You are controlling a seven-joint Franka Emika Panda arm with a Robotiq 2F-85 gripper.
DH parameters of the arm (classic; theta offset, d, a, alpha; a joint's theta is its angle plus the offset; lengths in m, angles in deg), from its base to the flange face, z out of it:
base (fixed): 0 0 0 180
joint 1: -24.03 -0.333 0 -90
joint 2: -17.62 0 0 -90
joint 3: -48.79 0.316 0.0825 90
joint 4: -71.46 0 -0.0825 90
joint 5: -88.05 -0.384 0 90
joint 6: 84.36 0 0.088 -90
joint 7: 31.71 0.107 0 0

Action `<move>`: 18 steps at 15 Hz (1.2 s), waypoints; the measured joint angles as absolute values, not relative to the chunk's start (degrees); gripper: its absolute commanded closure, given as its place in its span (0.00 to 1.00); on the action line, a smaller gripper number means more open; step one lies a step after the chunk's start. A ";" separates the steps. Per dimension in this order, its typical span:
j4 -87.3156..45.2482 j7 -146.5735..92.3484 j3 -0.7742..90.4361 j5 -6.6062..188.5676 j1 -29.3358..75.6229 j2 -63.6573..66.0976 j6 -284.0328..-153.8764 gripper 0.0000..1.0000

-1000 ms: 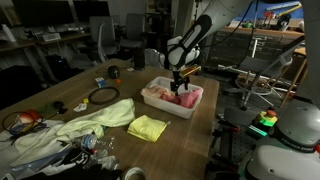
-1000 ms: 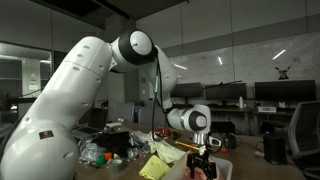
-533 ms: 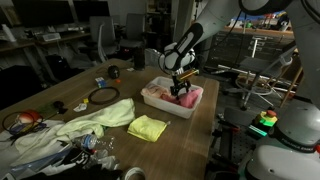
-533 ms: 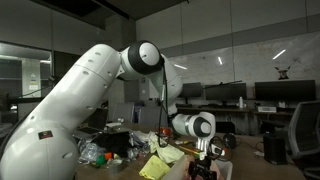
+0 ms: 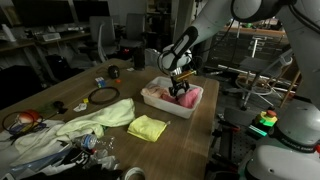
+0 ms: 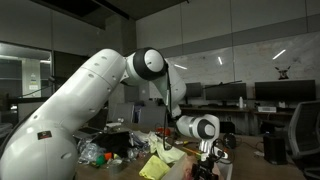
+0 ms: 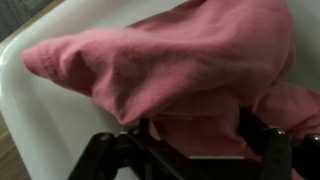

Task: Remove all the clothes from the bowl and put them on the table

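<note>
On the long wooden table in an exterior view, a white rectangular plastic bowl holds crumpled pink cloth, and the black two-finger gripper dips into it. Just beside the bowl lies a folded yellow cloth; farther along are a pale green sheet and a black ring. In an exterior view the gripper hangs low near the yellow cloth, and the bowl is hard to make out. In the wrist view the fingers stand wide apart, straddling the pink cloth inside the bowl.
</note>
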State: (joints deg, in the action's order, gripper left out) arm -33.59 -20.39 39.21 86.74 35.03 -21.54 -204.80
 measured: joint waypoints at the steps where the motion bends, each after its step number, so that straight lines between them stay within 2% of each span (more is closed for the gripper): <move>1: -33.23 -20.27 39.22 86.55 35.03 -21.65 -204.78 0.52; 6: -32.07 -20.00 39.22 85.94 35.03 -21.81 -204.64 0.89; 10: -31.28 -19.99 39.23 84.61 35.06 -21.81 -204.63 0.95; 11: -31.05 -20.00 39.23 84.31 35.08 -21.76 -204.67 0.90; 13: -30.90 -20.03 39.23 83.96 35.11 -21.22 -204.93 0.89; 18: -31.88 -22.10 39.46 81.65 35.36 -15.63 -207.94 0.90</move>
